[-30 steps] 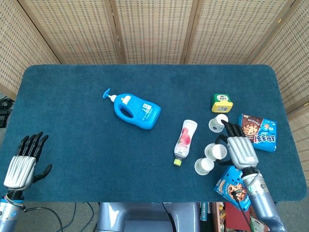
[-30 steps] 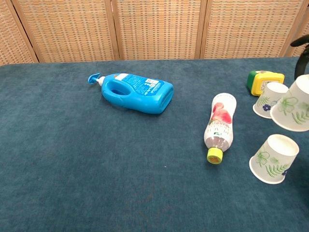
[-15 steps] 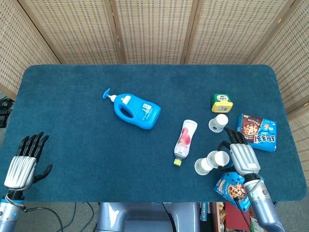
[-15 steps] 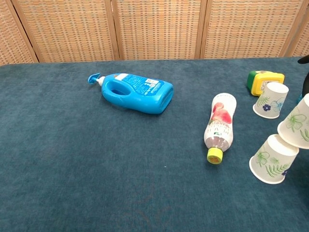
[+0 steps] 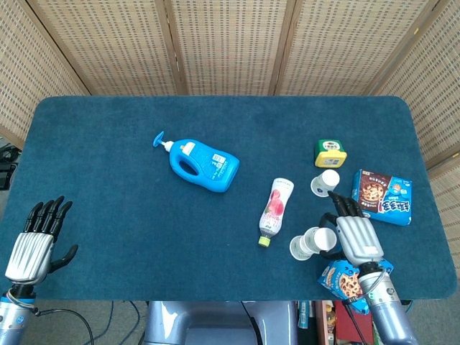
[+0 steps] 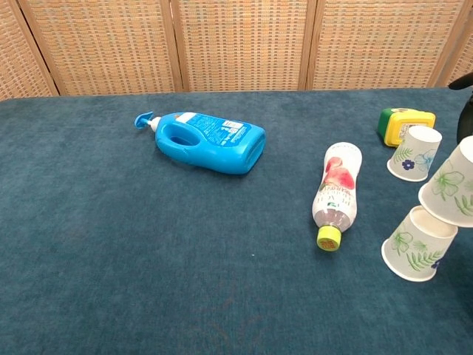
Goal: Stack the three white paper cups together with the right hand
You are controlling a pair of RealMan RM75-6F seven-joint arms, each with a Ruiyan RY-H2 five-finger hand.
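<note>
At the far left, the left hand [image 5: 32,244] is seen hovering above the near corner of the blue worktop [image 5: 108,180], fingers spread and nothing held; it has not shifted from half a second ago. Further right, a blue detergent bottle [image 5: 201,164] lies on its side, and a pink-labelled drink bottle [image 5: 275,210] lies with its yellow-green cap toward the near edge; neither has been moved.

Right of the drink bottle, one white paper cup [image 6: 418,243] stands mouth-down on the worktop. A second paper cup [image 6: 451,185], printed with green leaves, is held tilted by the right hand [image 5: 353,233], its lower end just above the base of the standing cup. Compared with half a second ago, the held cup has been drawn a little to the left in the chest view, while in the head view the right hand has been pulled a little nearer the front edge. The thumb and index finger hold the cup; the other fingers stretch forward.

Behind, the third paper cup [image 6: 414,152] stands just beside a yellow-and-green box [image 6: 404,121], unchanged. A cookie packet [image 5: 382,196] lies further right, and a blue snack bag [image 5: 343,280] is seen at the worktop's near edge beneath the right wrist.
</note>
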